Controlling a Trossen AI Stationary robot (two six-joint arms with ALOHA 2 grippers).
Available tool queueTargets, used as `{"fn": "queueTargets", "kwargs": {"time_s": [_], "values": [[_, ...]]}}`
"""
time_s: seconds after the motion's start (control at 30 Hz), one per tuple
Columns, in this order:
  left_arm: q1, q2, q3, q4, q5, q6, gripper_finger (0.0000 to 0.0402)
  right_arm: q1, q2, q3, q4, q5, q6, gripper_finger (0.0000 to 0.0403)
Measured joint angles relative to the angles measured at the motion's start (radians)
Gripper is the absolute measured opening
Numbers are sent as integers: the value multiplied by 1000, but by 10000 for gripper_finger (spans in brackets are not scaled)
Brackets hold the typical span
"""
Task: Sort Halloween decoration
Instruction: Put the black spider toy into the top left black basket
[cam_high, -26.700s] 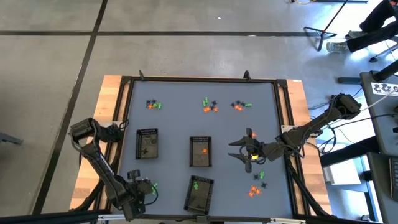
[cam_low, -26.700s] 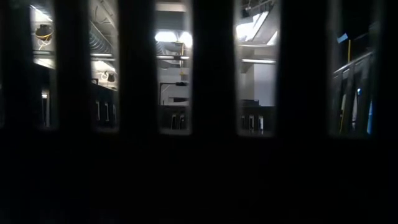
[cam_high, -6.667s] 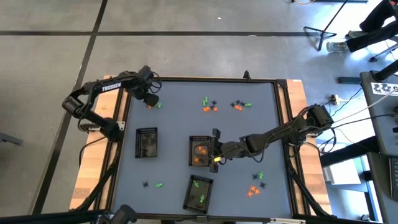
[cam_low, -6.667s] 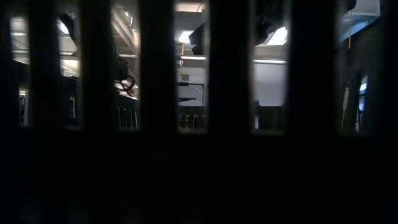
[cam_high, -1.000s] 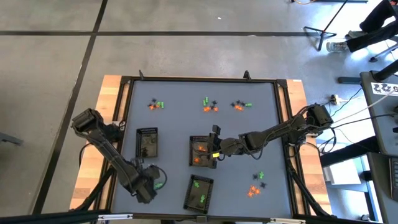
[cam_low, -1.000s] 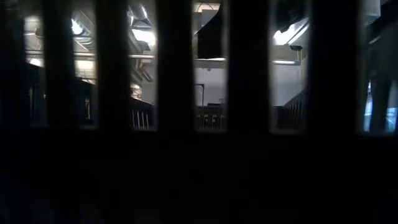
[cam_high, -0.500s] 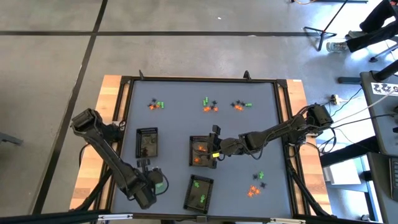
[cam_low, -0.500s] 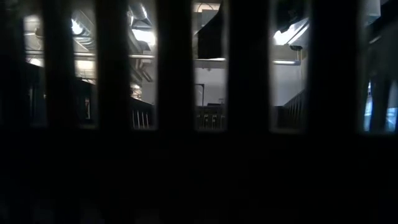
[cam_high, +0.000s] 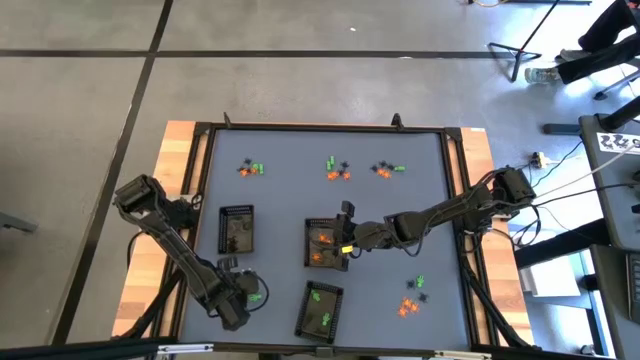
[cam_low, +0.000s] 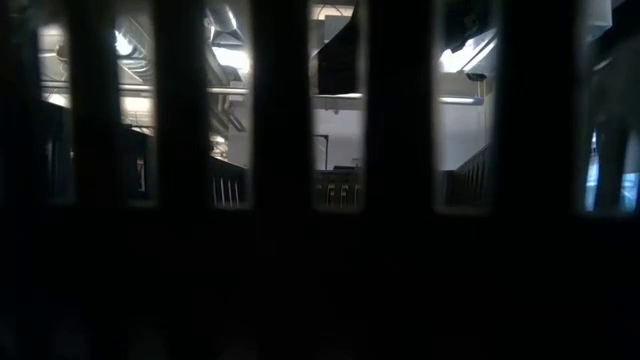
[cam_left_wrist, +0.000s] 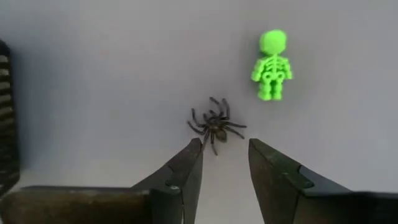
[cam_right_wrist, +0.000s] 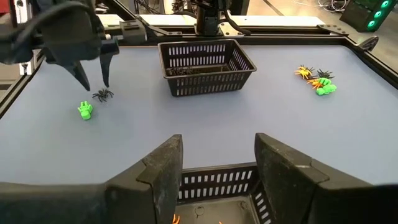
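Observation:
The Halloween decoration lies in small groups on the grey table. A black spider (cam_left_wrist: 216, 124) and a green skeleton (cam_left_wrist: 272, 65) lie flat at the near left. My left gripper (cam_left_wrist: 225, 149) points down, open, with its tips just short of the spider; the right wrist view shows it (cam_right_wrist: 93, 79) above the spider (cam_right_wrist: 102, 94). My right gripper (cam_right_wrist: 219, 149) stands open over the middle tray (cam_right_wrist: 211, 177), which holds orange pieces (cam_high: 320, 248). In the high view the left gripper (cam_high: 243, 292) is beside the green skeleton (cam_high: 257, 296).
Three dark trays stand on the table: left (cam_high: 236, 209), middle (cam_high: 322, 221) and near (cam_high: 322, 288), the last holding green pieces. Mixed trinket groups lie along the far edge (cam_high: 250, 168) (cam_high: 337, 170) (cam_high: 387, 169) and at the near right (cam_high: 412, 298). The low view shows dark bars with a lit room behind them.
My left gripper has moved a little over the table beside the green skeleton. My right gripper has moved to over the middle tray.

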Motion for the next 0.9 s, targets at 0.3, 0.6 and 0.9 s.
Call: {"fn": "queueTargets", "kwargs": {"time_s": [0.3,0.6,0.9], "values": [[0,-6,-77,90,17,-5,113,0,0,0,0,0,0,197],[0,-5,-75,88,12,-5,19,0,0,0,0,0,0,197],[0,2,41,-83,5,-5,1,0,0,0,1,0,0,197]]}}
